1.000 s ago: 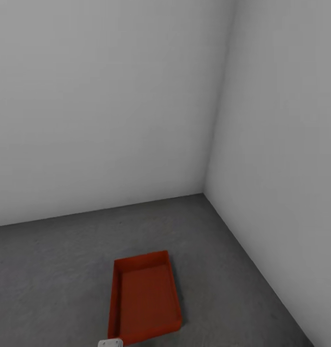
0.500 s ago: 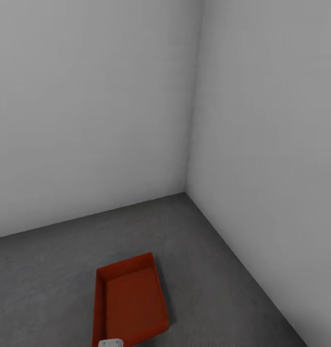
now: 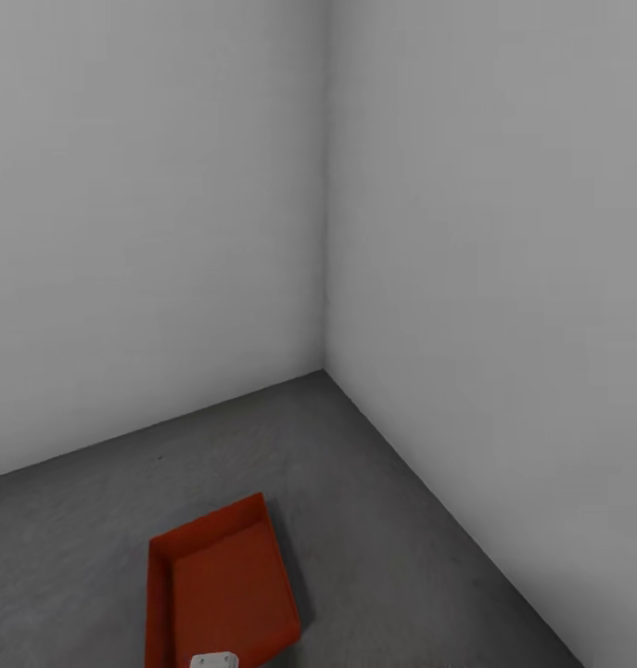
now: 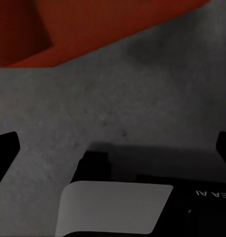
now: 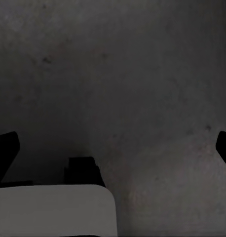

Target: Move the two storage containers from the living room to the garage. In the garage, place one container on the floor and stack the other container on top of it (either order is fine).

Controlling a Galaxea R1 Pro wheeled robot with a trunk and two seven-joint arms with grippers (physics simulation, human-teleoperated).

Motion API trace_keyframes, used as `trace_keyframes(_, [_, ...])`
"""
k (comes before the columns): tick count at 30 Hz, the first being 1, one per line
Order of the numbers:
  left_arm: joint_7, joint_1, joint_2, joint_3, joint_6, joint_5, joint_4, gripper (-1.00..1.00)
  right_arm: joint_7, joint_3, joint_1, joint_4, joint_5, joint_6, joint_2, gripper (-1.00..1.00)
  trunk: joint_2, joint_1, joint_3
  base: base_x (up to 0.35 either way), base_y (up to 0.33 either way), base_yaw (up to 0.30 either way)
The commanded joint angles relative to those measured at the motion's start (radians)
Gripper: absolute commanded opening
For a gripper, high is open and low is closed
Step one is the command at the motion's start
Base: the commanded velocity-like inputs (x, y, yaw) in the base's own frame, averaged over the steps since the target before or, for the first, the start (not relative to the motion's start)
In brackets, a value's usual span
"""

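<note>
Over the last second my head view swung right: the wall corner [image 3: 324, 369] and the storage container [image 3: 216, 584] slid leftward in frame together, so I judged the camera turned, not the bin. I counted one container, resting on the garage floor [image 3: 374, 520]. Both grippers, left [image 4: 113, 148] and right [image 5: 113, 148], gaped wide, holding nothing. The second bin remained to fetch.

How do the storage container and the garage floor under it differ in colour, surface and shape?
The storage container is orange-red; the floor is dark grey. The container's faces are smooth and even; the floor looks rough and mottled. The container has low upright walls around a flat bottom, while the floor is one flat spread reaching the white walls. The container is plain; the floor has small dark specks.
</note>
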Motion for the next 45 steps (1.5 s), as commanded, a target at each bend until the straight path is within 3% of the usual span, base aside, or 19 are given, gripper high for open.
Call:
trace_keyframes(1, [0.003,0.000,0.000,-0.001,0.003,0.009,0.000,1.00,-0.001,0.008,-0.001,0.003,-0.010,-0.006,0.001,1.00,0.000,0.000,0.000,0.000,0.000,-0.274])
trace_keyframes(45, [0.003,0.000,0.003,-0.001,0.009,0.012,0.000,1.00,-0.001,0.008,-0.001,0.003,-0.010,-0.006,-0.001,1.00,0.000,0.000,0.019,0.000,0.000,-0.274])
